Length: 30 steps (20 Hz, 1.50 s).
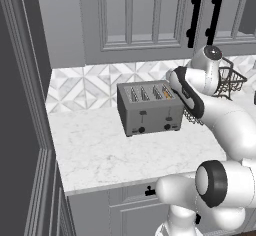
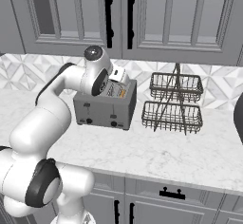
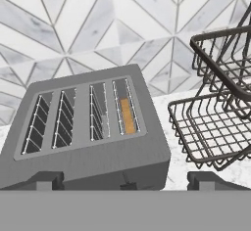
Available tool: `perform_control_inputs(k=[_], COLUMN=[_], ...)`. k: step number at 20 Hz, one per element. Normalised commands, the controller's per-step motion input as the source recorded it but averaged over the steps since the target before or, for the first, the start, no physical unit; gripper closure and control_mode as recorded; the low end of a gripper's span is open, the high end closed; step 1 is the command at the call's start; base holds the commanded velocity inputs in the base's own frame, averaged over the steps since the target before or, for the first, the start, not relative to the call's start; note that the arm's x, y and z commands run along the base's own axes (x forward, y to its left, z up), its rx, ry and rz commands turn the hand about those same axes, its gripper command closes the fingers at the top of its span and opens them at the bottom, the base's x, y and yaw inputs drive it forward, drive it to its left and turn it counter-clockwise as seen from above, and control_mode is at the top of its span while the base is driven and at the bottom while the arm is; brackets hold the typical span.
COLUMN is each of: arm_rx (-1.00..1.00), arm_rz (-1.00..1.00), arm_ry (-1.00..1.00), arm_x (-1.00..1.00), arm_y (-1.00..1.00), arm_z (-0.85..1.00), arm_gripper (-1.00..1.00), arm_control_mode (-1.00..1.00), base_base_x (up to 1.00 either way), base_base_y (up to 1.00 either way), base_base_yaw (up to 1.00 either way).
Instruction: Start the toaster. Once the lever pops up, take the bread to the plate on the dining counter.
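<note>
The grey metal toaster [image 1: 150, 109] stands on the white marble worktop [image 1: 115, 155] against the tiled backsplash. A golden-tan slice of bread [image 3: 127, 115] sits down in its right-hand slot, also visible as the orange strip of bread [image 1: 166, 94]. The right-hand black lever [image 1: 169, 111] shows on the front face. My gripper [image 3: 126, 182] hovers above the toaster's right end, open, with nothing between its fingers [image 3: 46, 180]. The plate and the dining counter are out of view.
A two-tier dark wire basket rack [image 2: 173, 102] stands just right of the toaster. Grey wall cabinets with black handles [image 2: 109, 16] hang overhead. A tall grey panel [image 1: 25, 105] closes the worktop's left end. A dark object [image 2: 238, 111] sits at the far right.
</note>
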Motion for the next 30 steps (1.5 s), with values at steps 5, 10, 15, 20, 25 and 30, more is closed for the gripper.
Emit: perform_control_inputs(k=[5,10,15,20,25,30], arm_rx=[0.00,0.00,0.00,0.00,0.00,0.00], arm_rz=[0.00,0.00,0.00,0.00,0.00,0.00], arm_ry=[0.00,0.00,0.00,0.00,0.00,0.00], arm_x=[0.00,0.00,0.00,0.00,0.00,0.00], arm_y=[0.00,0.00,0.00,0.00,0.00,0.00], arm_z=[0.00,0.00,0.00,0.00,0.00,0.00], arm_gripper=[-1.00,-1.00,-1.00,-1.00,-1.00,-1.00], arm_control_mode=[-1.00,-1.00,-1.00,-1.00,-1.00,-1.00], base_base_x=[0.00,0.00,0.00,0.00,0.00,0.00], base_base_y=[0.00,0.00,0.00,0.00,0.00,0.00], base_base_yaw=[0.00,0.00,0.00,0.00,0.00,0.00])
